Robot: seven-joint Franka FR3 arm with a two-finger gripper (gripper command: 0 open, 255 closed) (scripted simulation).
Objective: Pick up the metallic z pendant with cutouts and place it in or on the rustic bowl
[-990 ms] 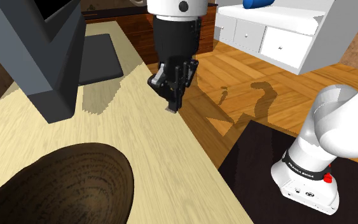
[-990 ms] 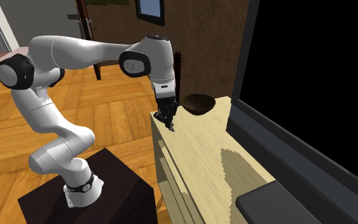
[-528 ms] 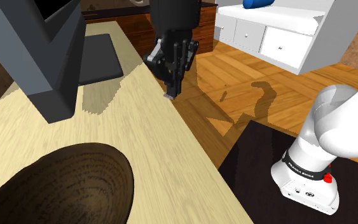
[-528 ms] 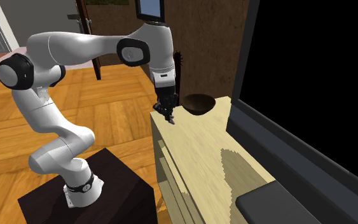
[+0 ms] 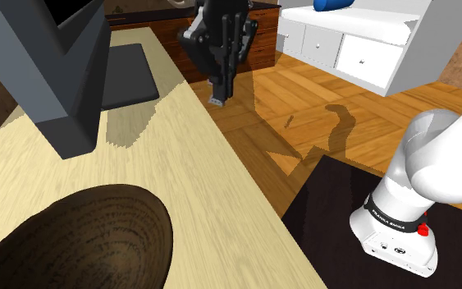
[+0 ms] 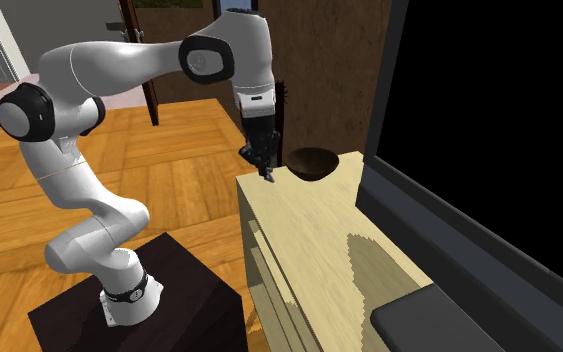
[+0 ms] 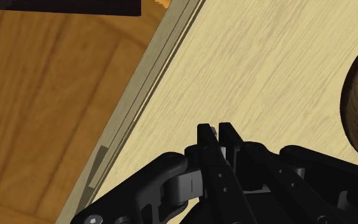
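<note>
The pale wood table [image 5: 189, 190] carries the dark, rough-grained bowl [image 5: 81, 240] at the shoulder view's lower left. The gripper [image 5: 218, 97] hangs above the table's floor-side edge, well apart from the bowl, so the carry runs along the tabletop toward that lower left. Its fingers pinch a small grey sliver, judged to be the pendant [image 7: 213, 130], right at the tips. The cutouts are too small to tell.
</note>
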